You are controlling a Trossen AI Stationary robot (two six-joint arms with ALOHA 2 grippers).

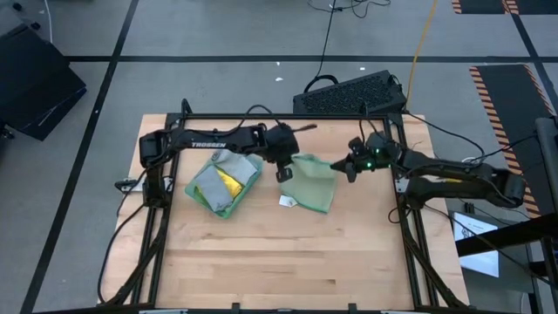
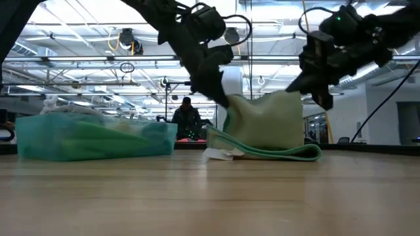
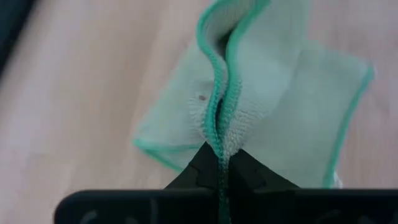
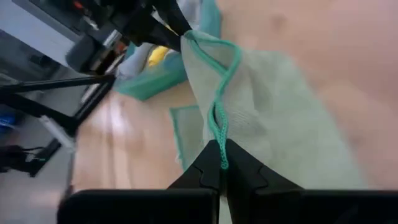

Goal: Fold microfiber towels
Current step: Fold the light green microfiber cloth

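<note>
Pale sage green microfiber, edged in a darker green hem, is the material in work: one towel [image 1: 314, 185] lies near the middle of the table [image 1: 288, 262], partly lifted along its far edge and partly resting on the wood. The left pincer [image 1: 284, 173] is pressed together on the hem at the towel's left upper corner; the left wrist view shows the bunched edge pinched between its fingertips [image 3: 205, 163]. The right pincer [image 1: 349, 171] is likewise pressed together on the hem at the opposite upper corner, as the right wrist view shows [image 4: 219, 163]. In the low view the raised edge hangs between the two pincers while the lower part forms a doubled layer on the table [image 2: 275, 152], with a white label [image 1: 288, 201] showing at the near left corner. The governing relation is this: the held edge runs left to right between the two pincers, and the free body of the towel lies on the near side of both, toward the front of the table. Judged from this, the fold requires both arms to carry the held edge together toward the near edge; neither arm is closer, as each holds its own corner. A stack of other towels [image 1: 223, 183], grey, teal and yellow, rests just beside the left pincer, apart from the working towel.
</note>
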